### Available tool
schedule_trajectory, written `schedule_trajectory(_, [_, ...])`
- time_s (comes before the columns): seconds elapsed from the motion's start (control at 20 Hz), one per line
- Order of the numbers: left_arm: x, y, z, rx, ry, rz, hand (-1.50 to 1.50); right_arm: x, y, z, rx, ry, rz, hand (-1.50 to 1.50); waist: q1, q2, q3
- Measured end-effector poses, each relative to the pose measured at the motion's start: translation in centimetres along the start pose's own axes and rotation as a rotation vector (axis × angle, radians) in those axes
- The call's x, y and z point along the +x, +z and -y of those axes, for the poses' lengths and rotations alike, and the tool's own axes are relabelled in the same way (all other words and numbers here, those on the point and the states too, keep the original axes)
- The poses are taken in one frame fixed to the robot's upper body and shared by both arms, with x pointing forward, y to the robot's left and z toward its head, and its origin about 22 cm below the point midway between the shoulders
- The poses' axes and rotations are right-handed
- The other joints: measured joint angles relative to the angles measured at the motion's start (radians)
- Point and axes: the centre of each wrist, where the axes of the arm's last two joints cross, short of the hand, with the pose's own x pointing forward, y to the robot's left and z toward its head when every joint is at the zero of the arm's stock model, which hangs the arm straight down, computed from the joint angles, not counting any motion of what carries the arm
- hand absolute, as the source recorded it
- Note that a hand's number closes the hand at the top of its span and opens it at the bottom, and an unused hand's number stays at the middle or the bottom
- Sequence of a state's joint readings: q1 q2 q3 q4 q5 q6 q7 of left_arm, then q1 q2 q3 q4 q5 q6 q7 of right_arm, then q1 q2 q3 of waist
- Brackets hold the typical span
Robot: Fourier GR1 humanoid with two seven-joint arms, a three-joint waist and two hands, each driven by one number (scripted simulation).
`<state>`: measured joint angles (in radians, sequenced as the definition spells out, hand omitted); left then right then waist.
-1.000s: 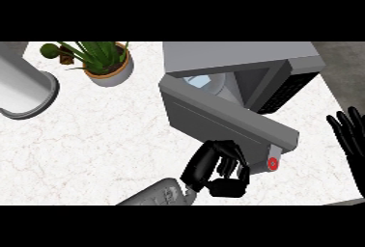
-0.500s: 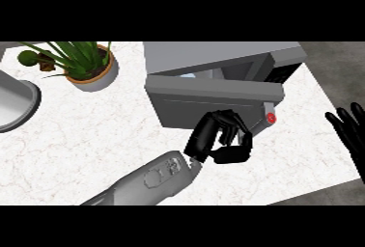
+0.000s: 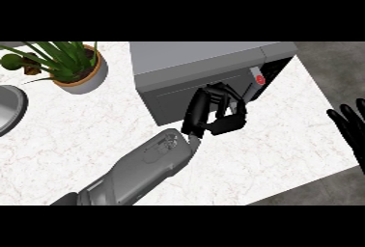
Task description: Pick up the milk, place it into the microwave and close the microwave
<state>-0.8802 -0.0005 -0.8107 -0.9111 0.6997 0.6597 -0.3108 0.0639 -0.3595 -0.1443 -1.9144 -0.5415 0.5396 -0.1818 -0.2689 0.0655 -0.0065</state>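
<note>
The left hand (image 3: 217, 113) has its fingers curled in, with nothing visible between them, and its knuckles rest against the microwave door (image 3: 175, 96) close to the door's free edge. Its grey forearm (image 3: 143, 169) runs back towards the near edge of the counter (image 3: 64, 144). The milk shows nowhere. I judge it to be inside the microwave (image 3: 200, 60), though the door hides the inside.

The door looks nearly flush with the body, but I cannot tell whether it is latched. It should handle as a stiff, hinged panel that is smooth and light to swing. The place to push is the free edge beside the control strip, by the handle with its red end (image 3: 260, 80), not near the hinge. If the milk is a carton, it would likely be light, with thin walls that dent, and best held round its sides.

The microwave sits at the counter's far edge, towards the far right corner. The marble in front of it is open right up to the near edge. A potted plant (image 3: 82, 67) stands at the far left and a grey round vessel (image 3: 8, 108) at the left edge, both well apart from the hand. The right hand (image 3: 351, 130) rests open past the right edge, fingers up.
</note>
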Motion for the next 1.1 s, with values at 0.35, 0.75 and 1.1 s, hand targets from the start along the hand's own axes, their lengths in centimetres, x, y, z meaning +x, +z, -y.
schedule_trajectory(0.35, [-0.2, 0.0, -0.3, 0.035, 0.066, 0.031, 1.50, 1.0, -0.7, 0.3, 0.022, -0.007, 0.011, -1.50, -0.019, 0.003, 0.001])
schedule_trajectory(0.75, [-0.5, 0.0, -0.4, 0.052, 0.100, 0.073, 1.50, 2.3, -1.7, 0.7, 0.048, 0.001, 0.034, -1.50, -0.030, 0.006, 0.002])
schedule_trajectory(1.1, [-0.7, 0.0, -0.5, 0.066, 0.114, 0.100, 1.50, 3.1, -2.2, 1.1, 0.055, -0.003, 0.037, -1.50, -0.036, 0.008, 0.004])
